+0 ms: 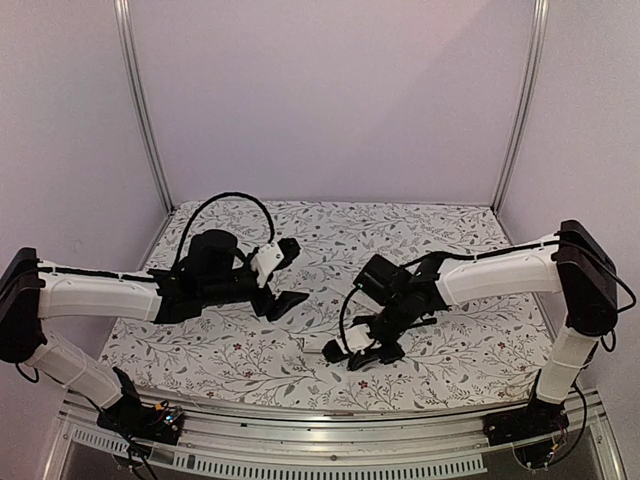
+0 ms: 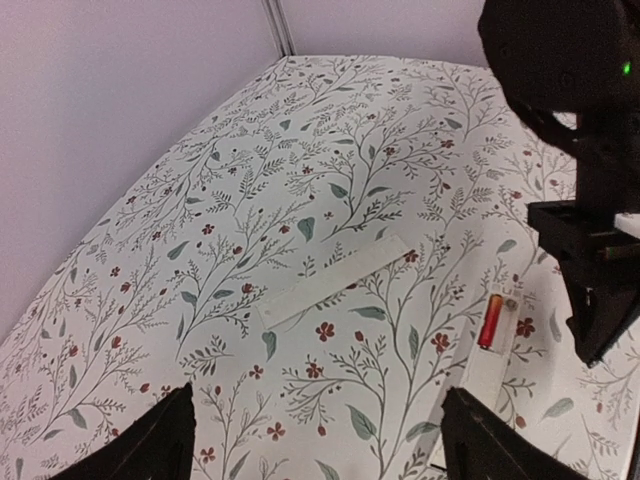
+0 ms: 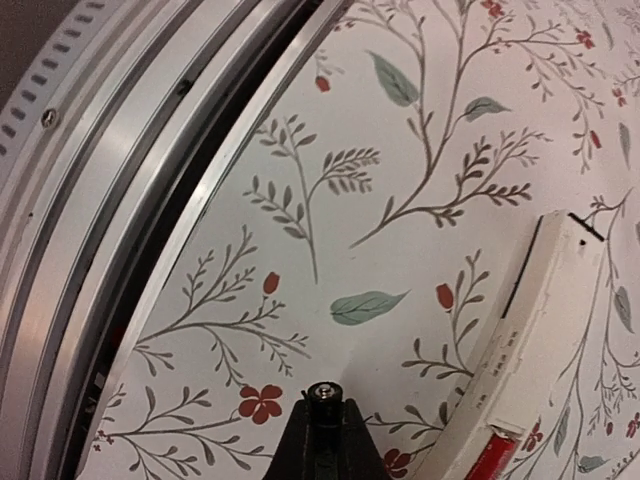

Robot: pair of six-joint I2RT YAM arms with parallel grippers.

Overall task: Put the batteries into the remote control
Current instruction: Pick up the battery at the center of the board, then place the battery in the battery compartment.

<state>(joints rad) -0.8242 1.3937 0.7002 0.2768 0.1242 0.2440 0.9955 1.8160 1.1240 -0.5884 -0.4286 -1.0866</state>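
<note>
Holding one battery clamped in my right gripper beside the remote control for loading; left gripper spread, idle.

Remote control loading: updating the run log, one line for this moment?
right gripper: shut on held battery | remote control: seated battery in bay | left gripper: open, empty | cover strip: off

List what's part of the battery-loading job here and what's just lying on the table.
Job:
- remote control
- red battery, seated in the remote
- second battery, only its end showing, pinched in the right claw

Lying about:
- cover strip, detached, apart from the remote
- floral tablecloth
- metal rail at the table edge
</note>
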